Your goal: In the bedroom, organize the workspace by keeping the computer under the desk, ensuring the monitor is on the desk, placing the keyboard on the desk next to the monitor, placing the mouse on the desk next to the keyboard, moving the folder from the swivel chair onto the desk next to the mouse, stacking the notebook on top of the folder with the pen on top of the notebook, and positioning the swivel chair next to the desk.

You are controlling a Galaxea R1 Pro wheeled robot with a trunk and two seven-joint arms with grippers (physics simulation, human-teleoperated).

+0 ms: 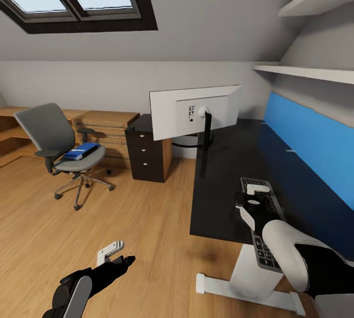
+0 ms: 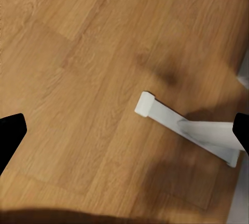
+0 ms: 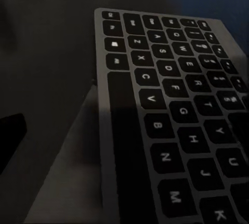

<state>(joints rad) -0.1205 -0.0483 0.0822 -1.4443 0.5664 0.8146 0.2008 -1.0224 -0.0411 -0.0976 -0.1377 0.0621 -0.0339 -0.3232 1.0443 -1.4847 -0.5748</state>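
Note:
The monitor [image 1: 194, 110] stands at the far end of the black desk [image 1: 221, 170], its white back towards me. The dark keyboard [image 1: 262, 239] lies lengthwise on the desk's near end, by the blue back panel. My right gripper [image 1: 251, 202] hovers open right over its far half; the keys [image 3: 171, 105] loom close in the right wrist view, with one dark finger [image 3: 10, 138] beside them. The blue folder [image 1: 81, 151] rests on the seat of the grey swivel chair [image 1: 61, 148], far left. My left gripper [image 1: 114, 254] hangs open and empty over the floor. Computer, mouse, notebook and pen are out of view.
A dark drawer cabinet [image 1: 147, 153] stands left of the desk, in front of low oak shelving [image 1: 105, 124]. The desk's white foot [image 2: 181, 125] rests on the wood floor [image 1: 98, 219] below my left gripper. Wall shelves [image 1: 305, 70] hang above the desk under a sloped ceiling.

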